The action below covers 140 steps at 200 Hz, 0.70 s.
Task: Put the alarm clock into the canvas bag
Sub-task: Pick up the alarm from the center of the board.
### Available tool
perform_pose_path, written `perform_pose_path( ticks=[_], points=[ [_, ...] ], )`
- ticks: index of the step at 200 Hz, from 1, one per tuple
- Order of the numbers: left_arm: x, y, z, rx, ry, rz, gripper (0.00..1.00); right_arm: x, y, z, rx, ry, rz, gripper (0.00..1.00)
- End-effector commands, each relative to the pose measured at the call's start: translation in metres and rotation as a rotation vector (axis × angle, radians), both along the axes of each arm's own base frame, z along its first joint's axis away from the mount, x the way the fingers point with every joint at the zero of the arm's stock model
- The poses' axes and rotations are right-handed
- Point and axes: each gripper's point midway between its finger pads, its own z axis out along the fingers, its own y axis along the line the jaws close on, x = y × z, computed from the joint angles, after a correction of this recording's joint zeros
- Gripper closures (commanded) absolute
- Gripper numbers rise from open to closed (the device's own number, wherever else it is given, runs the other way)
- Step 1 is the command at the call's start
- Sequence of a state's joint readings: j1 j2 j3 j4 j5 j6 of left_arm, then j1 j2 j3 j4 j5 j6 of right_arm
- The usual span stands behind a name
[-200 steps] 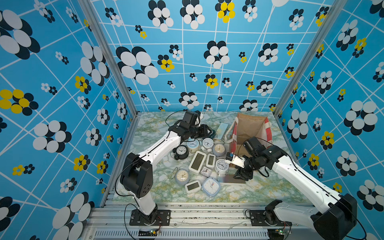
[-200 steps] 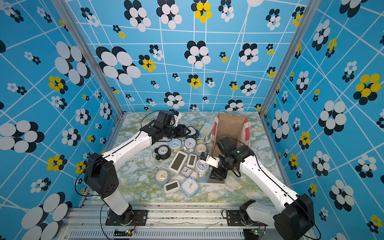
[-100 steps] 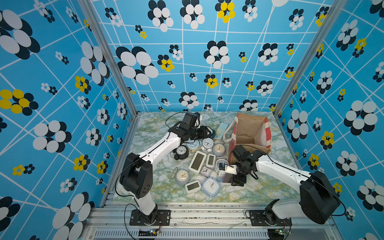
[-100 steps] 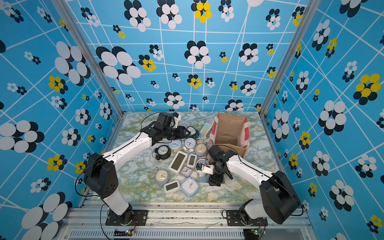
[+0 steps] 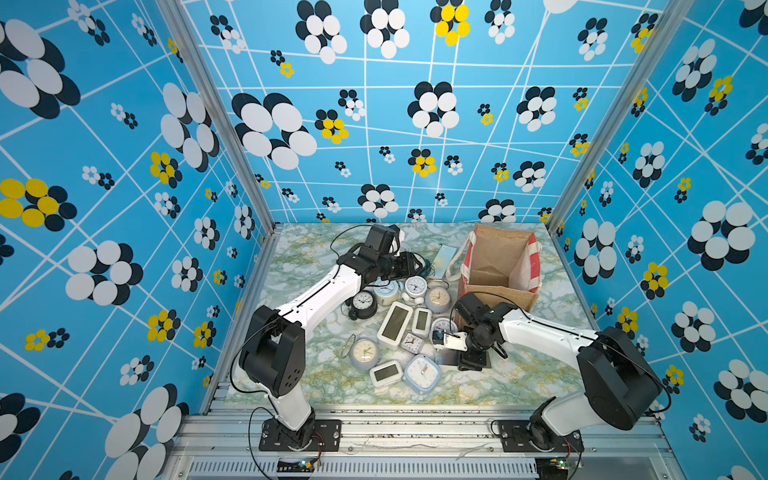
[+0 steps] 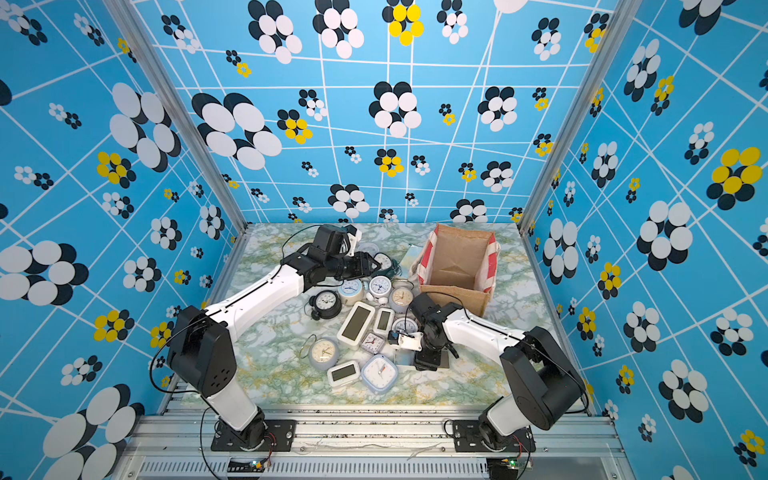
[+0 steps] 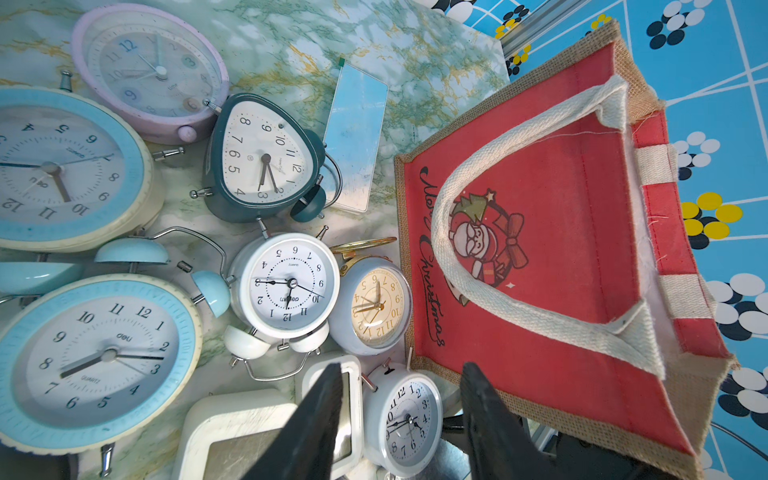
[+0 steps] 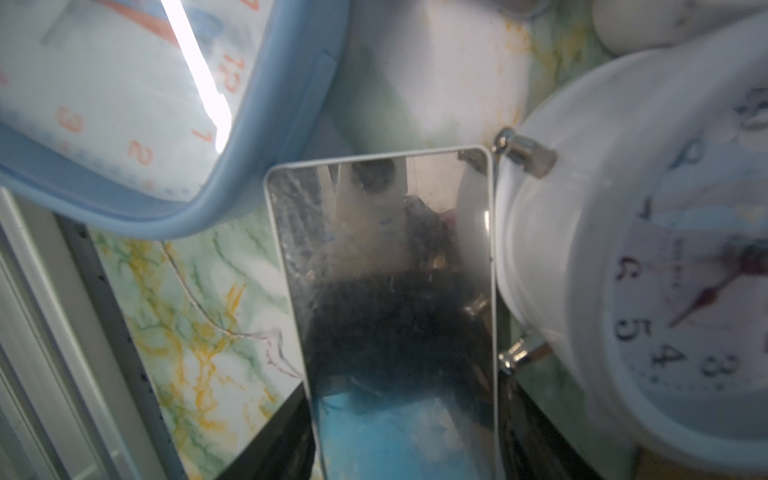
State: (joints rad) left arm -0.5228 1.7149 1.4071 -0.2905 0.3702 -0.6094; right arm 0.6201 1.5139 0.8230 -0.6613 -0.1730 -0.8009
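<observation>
The canvas bag (image 5: 498, 293) (image 6: 455, 293) stands open at the back right; in the left wrist view its red Santa side (image 7: 561, 249) faces me. Many alarm clocks lie in a heap left of it. A flat mirror-faced clock (image 8: 386, 270) (image 5: 445, 356) lies on the table at the heap's near right. My right gripper (image 8: 405, 395) (image 5: 471, 361) is down on it, one black finger pressed against each long edge. My left gripper (image 7: 403, 368) (image 5: 411, 266) hovers open over the back of the heap, and a small white twin-bell clock (image 7: 409, 419) shows below its fingers.
A light blue square clock (image 5: 422, 373) (image 8: 124, 104) and a white round clock (image 8: 623, 291) lie close on either side of the mirror-faced clock. White digital clocks (image 5: 395, 324) fill the middle, and a black round clock (image 5: 363, 301) lies at the heap's left edge. Blue patterned walls enclose the table.
My right arm dropped nearly straight down to the table at the heap's near right, bringing its fingers down around the mirror-faced clock. The left arm has stayed still.
</observation>
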Motion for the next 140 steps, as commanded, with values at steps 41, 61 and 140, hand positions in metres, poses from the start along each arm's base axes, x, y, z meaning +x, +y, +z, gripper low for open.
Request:
perform_pose_path(
  ticks=[41,61,140],
  points=[
    [0.000,0.006,0.011,-0.030,-0.022,0.011,0.50,-0.010,-0.005,-0.016,-0.058,0.000,0.038,0.38],
    [0.000,0.005,0.012,-0.035,-0.024,0.011,0.50,-0.011,-0.006,-0.016,-0.065,-0.005,0.041,0.44],
    [0.005,-0.011,0.032,-0.080,-0.056,-0.031,0.51,-0.015,0.001,0.048,0.049,-0.102,0.044,0.61]
  ],
)
